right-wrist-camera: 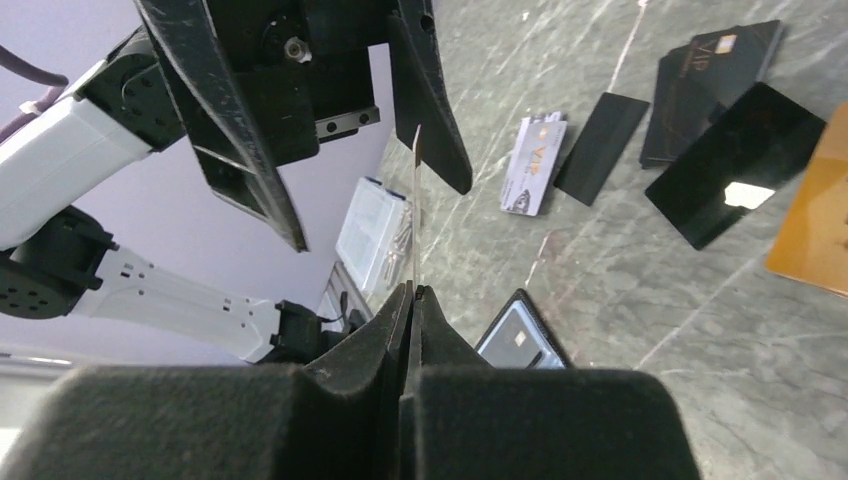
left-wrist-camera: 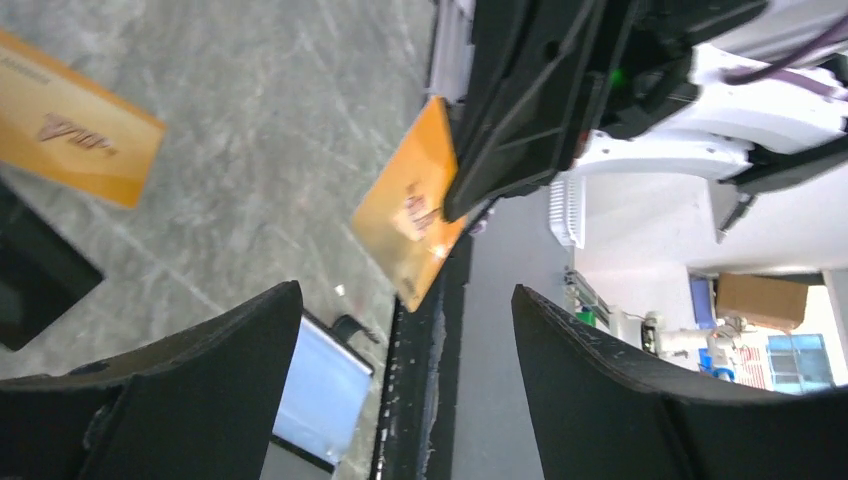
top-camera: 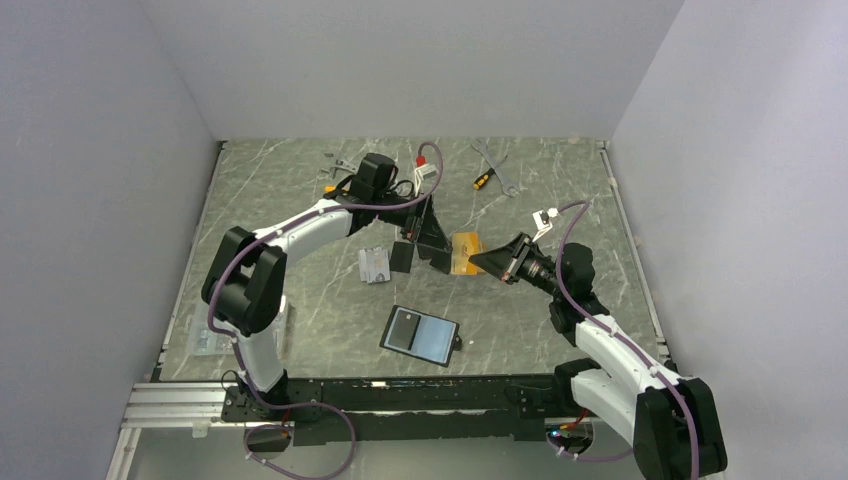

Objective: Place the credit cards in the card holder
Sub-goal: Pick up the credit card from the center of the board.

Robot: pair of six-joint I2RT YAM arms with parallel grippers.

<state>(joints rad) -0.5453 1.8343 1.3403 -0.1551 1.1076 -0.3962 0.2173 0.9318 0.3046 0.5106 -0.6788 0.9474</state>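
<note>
credit cards (left-wrist-camera: pixel 405 225): two gold; one card holder (top-camera: pixel 420 335).

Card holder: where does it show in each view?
Top external: open black card holder at centre, nearer the arm bases than both grippers.
Left wrist: card holder at the bottom edge, left of centre.
Right wrist: card holder low, right of centre.
Shared landmark: right gripper pinching a gold card.

You look down on a dark grey-green marbled tabletop (top-camera: pixel 320 320) with pale veins, boxed in by plain pale walls (top-camera: pixel 400 60) behind and on both sides. A black metal rail (top-camera: pixel 175 405) runs along its near edge. Beyond it, the left wrist view shows a brown cardboard box (left-wrist-camera: pixel 762 300) in a bright room.
</note>
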